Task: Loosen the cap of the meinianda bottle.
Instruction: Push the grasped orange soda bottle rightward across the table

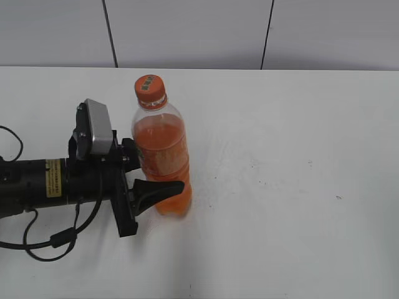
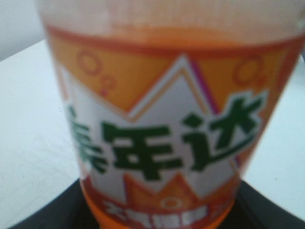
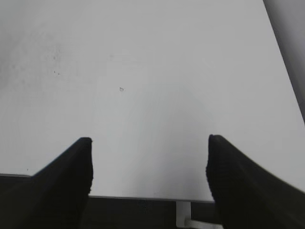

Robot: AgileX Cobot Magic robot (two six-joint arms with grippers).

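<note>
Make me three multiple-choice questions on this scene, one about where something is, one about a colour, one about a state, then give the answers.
1. Where is the left gripper?
A. around the bottle's lower body
B. on the cap
C. away from the bottle

2. What colour is the cap?
A. white
B. orange
C. green

3. How is the right gripper?
A. shut on the cap
B. shut, holding nothing
C. open, holding nothing

Answers: 1 A, its fingers flank the bottle low down in the exterior view; 2 B, the cap shows orange there; 3 C, the right wrist view shows its fingers wide apart over the bare table.
</note>
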